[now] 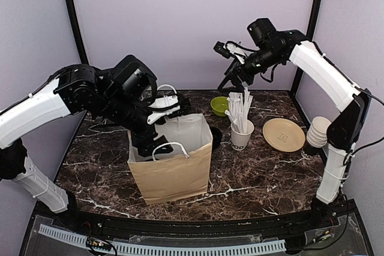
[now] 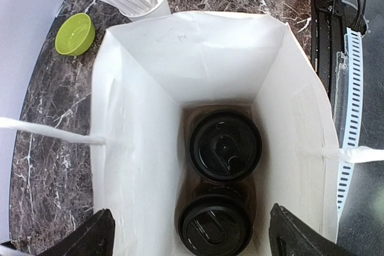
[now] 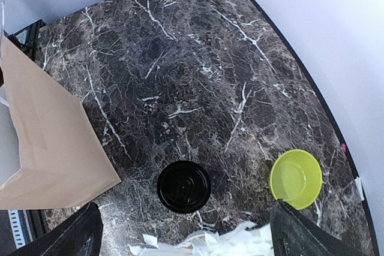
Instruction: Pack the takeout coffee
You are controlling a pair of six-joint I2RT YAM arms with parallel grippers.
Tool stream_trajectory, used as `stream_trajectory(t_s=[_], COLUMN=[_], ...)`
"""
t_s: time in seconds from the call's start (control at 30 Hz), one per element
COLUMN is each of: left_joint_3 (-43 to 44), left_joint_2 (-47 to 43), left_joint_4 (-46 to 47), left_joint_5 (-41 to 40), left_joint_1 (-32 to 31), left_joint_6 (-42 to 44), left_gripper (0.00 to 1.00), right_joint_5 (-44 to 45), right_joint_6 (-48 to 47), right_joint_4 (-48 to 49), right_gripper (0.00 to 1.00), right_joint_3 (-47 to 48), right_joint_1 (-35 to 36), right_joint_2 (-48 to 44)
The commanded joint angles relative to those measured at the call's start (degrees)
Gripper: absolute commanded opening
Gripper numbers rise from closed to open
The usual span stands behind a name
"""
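One lidded coffee cup (image 3: 183, 186) stands upright on the table (image 3: 198, 58), outside the paper bag (image 3: 48, 148) and just beside its right side. Its long axis is vertical, black lid up. Two more lidded cups (image 2: 225, 145) sit side by side on the bag's floor, so by my reading this one is what remains to pack. Seen from the right wrist, the cup lies almost straight below the right fingers (image 1: 233, 79), about midway between them (the top view shows those fingers high above the table, so the drop is a long one). They are spread wide and hold nothing. The green bowl (image 3: 295, 178) lies off to one side of the cup. The straw cup (image 1: 242, 133) with its wrapped straws stands close by, and is likely the thing to avoid on the way down. The left fingers (image 1: 171, 109), also wide apart and empty, hang over the bag's mouth, with the bag wall between them and the cup; the right arm looks the better placed to take it
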Motion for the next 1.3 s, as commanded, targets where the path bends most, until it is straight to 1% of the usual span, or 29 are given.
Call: stream_trajectory(t_s=[0.0, 0.1, 0.13, 0.17, 0.23, 0.27, 0.3, 0.33, 0.37, 0.43, 0.47, 0.5, 0.57, 0.63, 0.8, 0.9, 1.17, 1.27], left_joint_3=[2.9, 3.6, 3.5, 3.4, 2.5, 1.3, 0.7, -0.8, -1.6, -5.0, -5.7, -7.1, -8.4, -8.7, -8.8, -9.4, -11.9, -12.8], left_joint_2=[-2.8, -4.9, -5.5, -6.7, -8.8, -9.6, -11.3, -12.1, -13.8, -16.0, -16.6, -17.4, -17.9, -17.8, -17.7, -18.4, -19.8, -20.1], left_joint_4=[0.6, 3.4, 5.8, 7.2, 12.5, 16.6, 18.9, 23.7, 26.0, 34.7, 36.5, 39.5, 41.8, 42.3, 41.3, 41.1, 41.8, 42.2], left_joint_5=[-3.3, -6.8, -7.8, -10.2, -12.7, -13.5, -15.2, -16.0, -17.5, -20.0, -21.1, -23.6, -26.3, -27.3, -26.8, -27.0, -27.4, -27.5], left_joint_1=[0.3, 0.3, 0.3, 0.4, 0.4, 0.4, 0.3, 0.4, 0.5, 0.5, 0.5, 0.6, 1.0, 1.3, 1.3, 1.3, 1.4, 1.4], left_joint_6=[0.2, 0.9, 1.3, 1.3, 2.1, 2.6, 2.8, 3.3, 3.6, 4.7, 5.4, 5.7, 6.3, 6.0, 4.1, 3.7, 3.6, 3.5], left_gripper=[0.91, 0.88, 0.87, 0.86, 0.84, 0.84, 0.82, 0.81, 0.81, 0.80, 0.80, 0.79, 0.79, 0.79, 0.79, 0.79, 0.79, 0.79], right_joint_5=[-2.9, -2.9, -2.4, -1.9, -1.4, -1.0, -0.3, 0.6, 1.9, 3.8, 5.1, 6.1, 8.3, 10.7, 9.6, 8.0, 6.7, 6.5], right_joint_6=[-0.1, -2.6, -3.3, -3.8, -4.8, -5.6, -6.0, -5.3, -4.2, -2.1, -0.7, 0.8, 3.3, 5.0, 5.7, 5.5, 5.8, 5.7], right_joint_4=[2.1, 4.2, 4.6, 5.1, 5.5, 5.4, 5.5, 6.3, 7.4, 9.7, 11.1, 12.7, 16.0, 19.0, 20.9, 21.3, 23.1, 23.9], right_gripper=[0.99, 0.99, 0.98, 0.95, 0.85, 0.77, 0.72, 0.67, 0.61, 0.49, 0.43, 0.41, 0.40, 0.40, 0.52, 0.52, 0.38, 0.26], right_joint_3=[-5.5, -13.3, -14.9, -17.7, -23.5, -25.9, -28.1, -30.3, -31.8, -33.4, -33.5, -33.3, -32.3, -31.0, -27.7, -26.7, -26.9, -27.1], right_joint_1=[-2.9, -5.3, -5.7, -6.1, -7.2, -7.3, -7.4, -7.4, -7.5, -7.8, -7.9, -8.2, -8.8, -9.5, -10.7, -10.9, -11.0, -11.0], right_joint_2=[-7.6, -13.7, -15.7, -17.4, -20.0, -20.9, -21.7, -22.3, -22.5, -22.6, -22.3, -22.1, -21.3, -20.1, -14.9, -12.3, -10.9, -10.9])
